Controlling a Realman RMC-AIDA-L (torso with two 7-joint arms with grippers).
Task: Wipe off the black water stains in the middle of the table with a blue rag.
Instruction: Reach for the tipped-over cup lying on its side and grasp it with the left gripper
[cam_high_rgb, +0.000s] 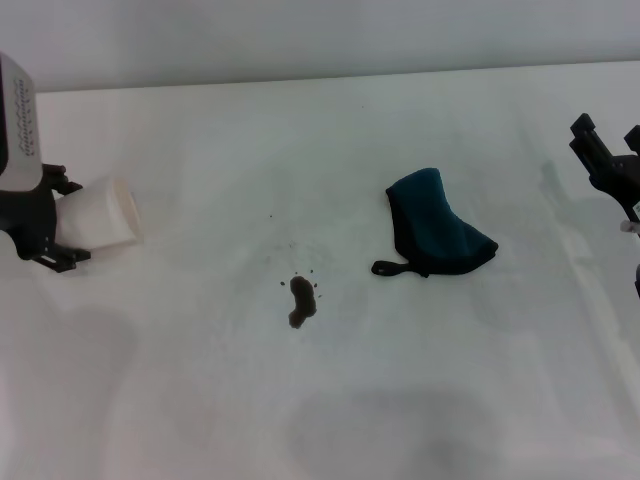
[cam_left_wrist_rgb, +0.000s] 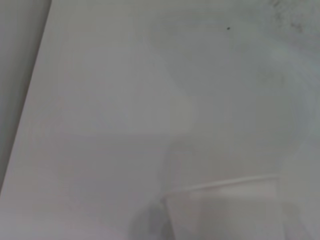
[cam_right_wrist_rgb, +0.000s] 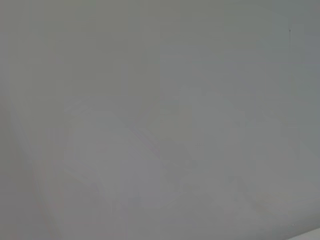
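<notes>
White and matte, the tabletop (cam_high_rgb: 330, 420) fills nearly the whole head view, with a pale wall running along its far edge. Three loose things lie on or over it: one stain, one rag and one cup. One patch of black water stains (cam_high_rgb: 301, 301) sits close to the middle of the tabletop, a small dark brown-black elongated blob with a few tiny specks scattered just beyond it. One blue rag (cam_high_rgb: 436, 234) lies to the right of the stain and a little farther back, apart from it and not touching it. It is a dark teal-blue cloth, crumpled into a loose mound, edged in black, with a small black loop trailing from its near left corner toward the stain. It is much larger than the stain. Two grippers are in view. At the left edge, the left gripper (cam_high_rgb: 70, 228) has its jaws open around one white paper cup (cam_high_rgb: 100, 212), lying on its side with the open mouth pointing toward the centre; the left wrist view shows the cup's rim (cam_left_wrist_rgb: 225, 186) close up over bare tabletop. At the right edge, the right gripper (cam_high_rgb: 610, 160) hangs well clear of the rag, its dark jaws spread apart with nothing between them.
</notes>
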